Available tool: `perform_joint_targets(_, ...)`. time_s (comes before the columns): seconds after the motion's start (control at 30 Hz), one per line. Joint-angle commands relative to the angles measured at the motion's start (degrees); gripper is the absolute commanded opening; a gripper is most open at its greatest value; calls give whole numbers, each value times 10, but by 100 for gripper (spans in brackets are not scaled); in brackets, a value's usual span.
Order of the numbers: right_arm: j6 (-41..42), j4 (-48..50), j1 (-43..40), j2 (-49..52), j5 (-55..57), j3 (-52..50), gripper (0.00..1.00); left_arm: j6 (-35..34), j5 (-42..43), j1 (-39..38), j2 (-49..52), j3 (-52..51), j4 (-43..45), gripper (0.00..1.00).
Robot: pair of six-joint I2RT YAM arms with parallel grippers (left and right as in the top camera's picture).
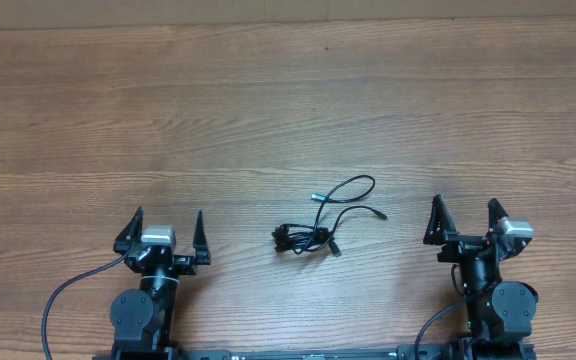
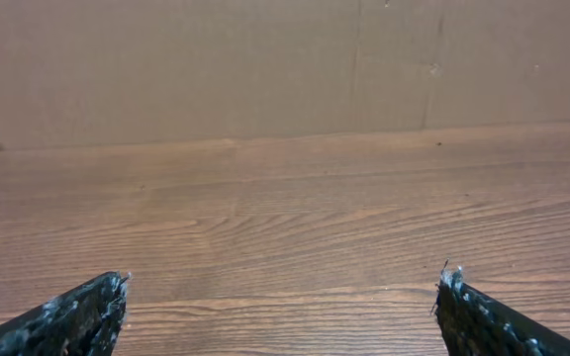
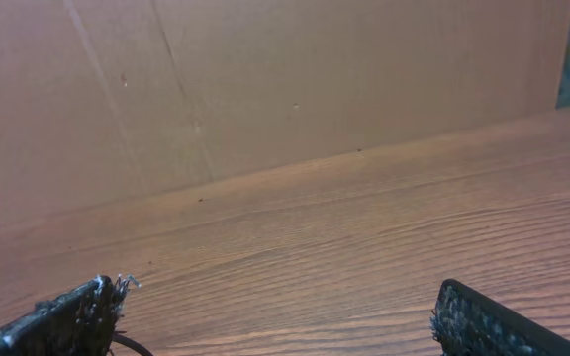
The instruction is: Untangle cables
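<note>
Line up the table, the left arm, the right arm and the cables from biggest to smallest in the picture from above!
1. The table, by far.
2. The left arm and right arm: they look alike, so no ranking.
3. The cables, a small tangle between them.

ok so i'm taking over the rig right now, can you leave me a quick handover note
Left gripper: open, empty, near the table's front edge, left of the cables.
Right gripper: open, empty, to the right of the cables.
Cables: one tangled bunch on the table between the arms, with loose loops trailing right. Neither gripper touches it.
Done: nothing yet.
Left: all the untangling.
</note>
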Motion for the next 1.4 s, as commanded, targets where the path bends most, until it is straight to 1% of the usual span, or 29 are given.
perform_joint_targets(0.0,-5,3,-1,-7,-3,-6,100,-2,7,1,-4,-2,0,100)
perform_joint_targets(0.1,-5,3,-1,-7,-3,-6,100,-5,8,1,-4,-2,0,100)
perform_joint_targets(0.17,-5,3,-1,-7,-3,-6,100,-42,14,1,-4,-1,0,100)
perform_joint_targets(0.27,-5,3,-1,-7,-3,-6,100,-69,67,1,-4,8,0,100)
perform_joint_targets(0.43,-5,3,-1,-7,-3,-6,100,-106,103,1,-4,29,-3,100)
perform_joint_targets(0.5,-5,3,-1,-7,-3,-6,100,-121,109,1,-4,43,-17,100)
perform_joint_targets(0.77,-5,3,-1,-7,-3,-6,100,-122,123,1,-4,121,-110,100)
perform_joint_targets(0.87,-5,3,-1,-7,-3,-6,100,-126,157,1,-4,145,-125,100)
perform_joint_targets(0.93,-5,3,-1,-7,-3,-6,100,-150,172,1,1,160,-136,100)
perform_joint_targets(1.03,-5,3,-1,-7,-3,-6,100,-178,196,1,24,184,-155,100)
perform_joint_targets(1.2,-5,3,-1,-7,-3,-6,100,-182,250,1,102,239,-175,100)
perform_joint_targets(1.37,-5,3,-1,-7,-3,-6,100,-182,260,1,218,342,-258,100)
